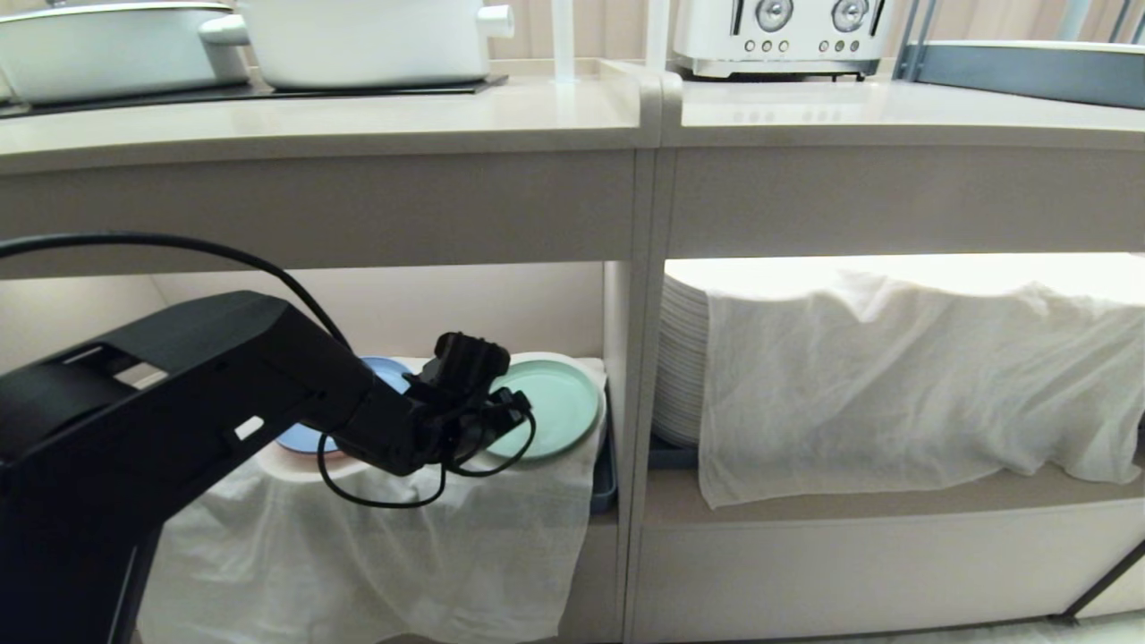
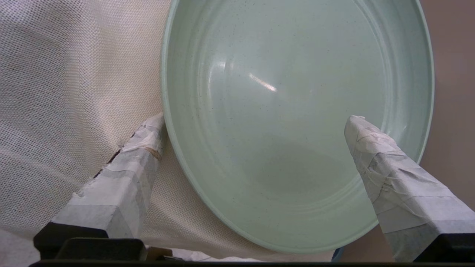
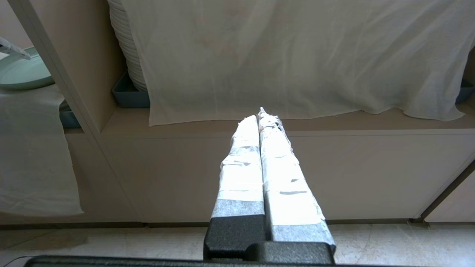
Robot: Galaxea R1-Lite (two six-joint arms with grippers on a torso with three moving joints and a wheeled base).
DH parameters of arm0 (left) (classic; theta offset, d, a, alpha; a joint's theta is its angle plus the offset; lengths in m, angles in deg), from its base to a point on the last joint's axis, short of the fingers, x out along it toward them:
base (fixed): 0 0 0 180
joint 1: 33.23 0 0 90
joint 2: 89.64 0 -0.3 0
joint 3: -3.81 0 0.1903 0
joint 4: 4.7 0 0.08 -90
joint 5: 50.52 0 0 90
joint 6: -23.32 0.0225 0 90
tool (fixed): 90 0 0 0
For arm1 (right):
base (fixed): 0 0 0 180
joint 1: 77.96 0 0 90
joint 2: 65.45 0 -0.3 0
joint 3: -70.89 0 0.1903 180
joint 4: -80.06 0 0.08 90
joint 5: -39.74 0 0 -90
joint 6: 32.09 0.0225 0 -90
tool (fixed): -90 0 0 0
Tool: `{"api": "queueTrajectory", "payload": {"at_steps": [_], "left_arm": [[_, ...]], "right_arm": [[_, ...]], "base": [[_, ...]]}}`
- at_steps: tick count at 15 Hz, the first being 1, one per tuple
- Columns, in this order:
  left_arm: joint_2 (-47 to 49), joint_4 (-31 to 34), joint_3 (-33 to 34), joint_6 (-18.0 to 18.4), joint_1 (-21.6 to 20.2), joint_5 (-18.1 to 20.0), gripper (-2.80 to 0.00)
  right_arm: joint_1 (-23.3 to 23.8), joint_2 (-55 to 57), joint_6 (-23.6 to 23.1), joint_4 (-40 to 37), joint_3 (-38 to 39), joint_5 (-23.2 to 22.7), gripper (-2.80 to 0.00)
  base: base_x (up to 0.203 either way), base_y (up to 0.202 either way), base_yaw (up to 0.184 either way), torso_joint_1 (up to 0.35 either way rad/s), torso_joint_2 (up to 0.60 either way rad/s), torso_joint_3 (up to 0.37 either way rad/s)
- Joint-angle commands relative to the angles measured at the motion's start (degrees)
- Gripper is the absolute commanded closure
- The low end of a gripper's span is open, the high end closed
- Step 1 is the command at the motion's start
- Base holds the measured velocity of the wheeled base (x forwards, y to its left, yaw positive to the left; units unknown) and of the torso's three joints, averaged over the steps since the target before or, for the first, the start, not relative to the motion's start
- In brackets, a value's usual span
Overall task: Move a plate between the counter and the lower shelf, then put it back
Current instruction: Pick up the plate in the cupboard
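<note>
The plate point(image 1: 550, 404) lay tilted on the lower shelf point(image 1: 501, 528), just right of a blue plate point(image 1: 386, 371), while the left gripper point(image 2: 256, 129) stood with fingers apart astride its near rim, gripping nothing, so either leg remained possible; the right gripper point(image 3: 261, 115), right of the shelf, hung pressed together.

The plate point(image 1: 556, 404) lies on the cloth point(image 1: 376, 546) that covers the lower shelf point(image 1: 501, 304), at that shelf's right end, against the upright divider point(image 1: 640, 376). A second plate point(image 1: 386, 374) lies to its left on the same cloth. The left gripper point(image 1: 505, 413) reaches in between them, its jaws set apart astride the plate's near-left rim, one over the plate, one over the cloth. Right of the divider sits a wider compartment point(image 1: 894, 501) with a plate stack point(image 1: 684, 367) and a draped cloth point(image 1: 912, 385). Above, the counter point(image 1: 358, 121) carries pots point(image 1: 367, 40) on the left and a toaster point(image 1: 778, 36) on the right.
</note>
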Motion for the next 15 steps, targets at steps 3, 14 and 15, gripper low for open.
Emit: {"api": "queueTrajectory", "payload": {"at_steps": [3, 14, 15], "left_arm": [[0.1, -0.2, -0.1, -0.3, 0.0, -1.5, 0.0], [0.0, -0.1, -0.2, -0.5, -0.1, -3.1, 0.0], [-0.1, -0.1, -0.2, -0.5, -0.2, -3.1, 0.0]], "right_arm": [[0.0, 0.0, 0.0, 0.0, 0.0, 0.0, 0.0], [0.0, 0.0, 0.0, 0.0, 0.0, 0.0, 0.0], [0.0, 0.0, -0.1, 0.0, 0.0, 0.0, 0.0]], "base": [[0.0, 0.0, 0.0, 0.0, 0.0, 0.0], [0.0, 0.0, 0.0, 0.0, 0.0, 0.0], [0.0, 0.0, 0.0, 0.0, 0.0, 0.0]]}}
